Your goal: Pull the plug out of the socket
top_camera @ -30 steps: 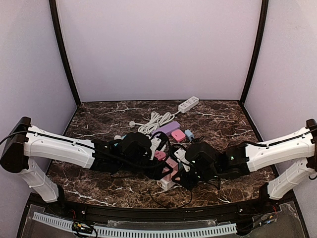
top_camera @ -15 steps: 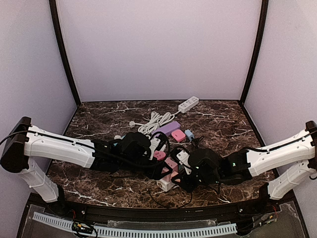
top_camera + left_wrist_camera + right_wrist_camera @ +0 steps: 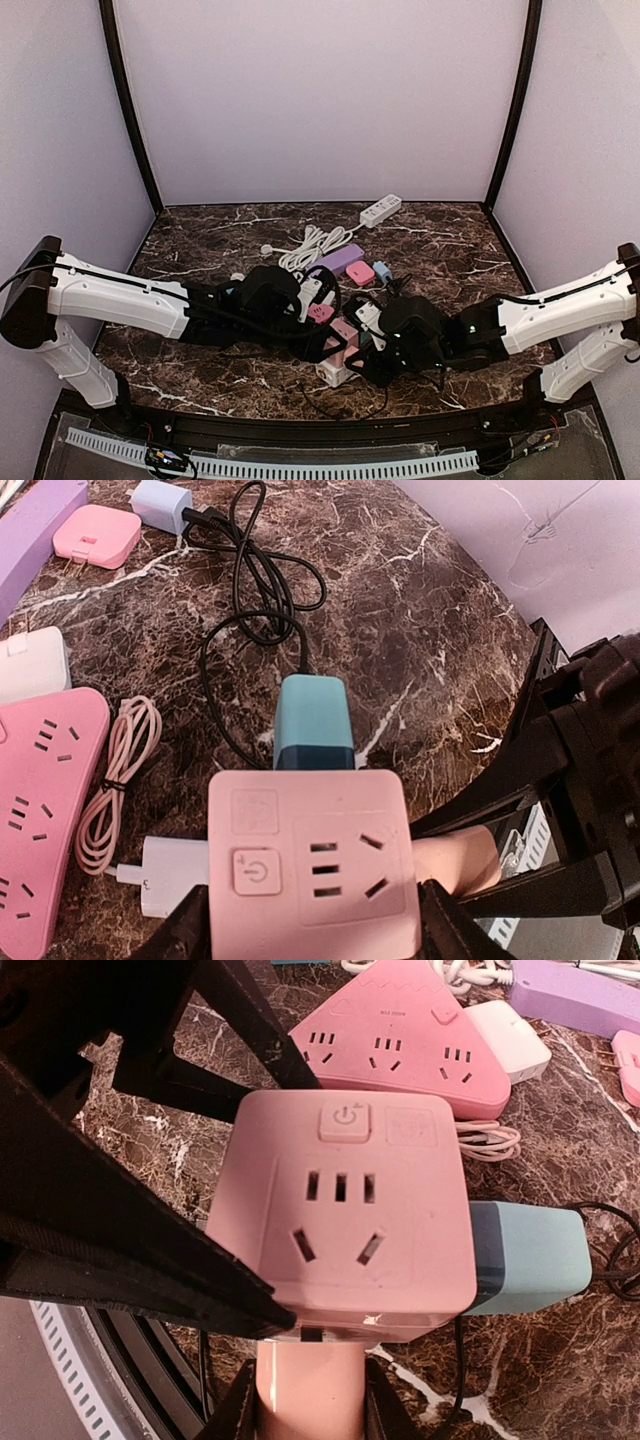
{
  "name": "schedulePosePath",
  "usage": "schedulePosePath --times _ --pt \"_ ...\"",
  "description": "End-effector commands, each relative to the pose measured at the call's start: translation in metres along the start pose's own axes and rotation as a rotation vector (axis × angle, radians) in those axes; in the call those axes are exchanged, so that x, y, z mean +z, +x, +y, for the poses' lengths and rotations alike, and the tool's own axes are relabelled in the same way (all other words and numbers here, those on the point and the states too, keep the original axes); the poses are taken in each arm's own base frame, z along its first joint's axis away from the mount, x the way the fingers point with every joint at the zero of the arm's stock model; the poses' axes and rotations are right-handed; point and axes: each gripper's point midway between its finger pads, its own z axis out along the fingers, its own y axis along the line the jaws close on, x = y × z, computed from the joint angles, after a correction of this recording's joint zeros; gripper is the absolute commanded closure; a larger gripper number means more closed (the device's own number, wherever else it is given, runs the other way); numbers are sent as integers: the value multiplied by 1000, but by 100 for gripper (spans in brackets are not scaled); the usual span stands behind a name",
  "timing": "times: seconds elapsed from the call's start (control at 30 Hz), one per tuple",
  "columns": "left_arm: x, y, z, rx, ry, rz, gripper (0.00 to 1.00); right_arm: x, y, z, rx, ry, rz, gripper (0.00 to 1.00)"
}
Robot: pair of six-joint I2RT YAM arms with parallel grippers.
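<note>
Left gripper [image 3: 315, 935] clamps the glossy pink rounded-square plastic socket cube [image 3: 310, 860]; teal boxy plastic charger [image 3: 313, 720] plugged at its 12 o'clock. Right gripper [image 3: 312, 1410] pinches the smooth pink cylindrical plug [image 3: 310, 1380], 6 o'clock in the right wrist view.

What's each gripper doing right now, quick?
Left gripper: closed on the pink cube socket.
Right gripper: closed on the pink plug.
</note>
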Motion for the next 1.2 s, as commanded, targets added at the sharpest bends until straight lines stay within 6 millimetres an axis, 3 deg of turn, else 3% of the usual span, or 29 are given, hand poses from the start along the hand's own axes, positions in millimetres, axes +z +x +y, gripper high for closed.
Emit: schedulePosePath --times 0.0,0.23,0.63,0.93,1.17 --pt "-11 80 65 63 -215 282 84 -13 -12 -27 51 89 13 100" --pt "-10 88 69 94 -238 319 84 -23 -32 -25 66 74 20 100" --pt "-10 81 66 103 -237 305 85 -34 -40 -40 95 129 -10 100" --pt "-11 62 39 221 -119 288 84 -52 -41 -114 224 263 -44 100" --pt "-16 50 20 342 -30 285 84 -46 -59 -166 307 234 -129 100"
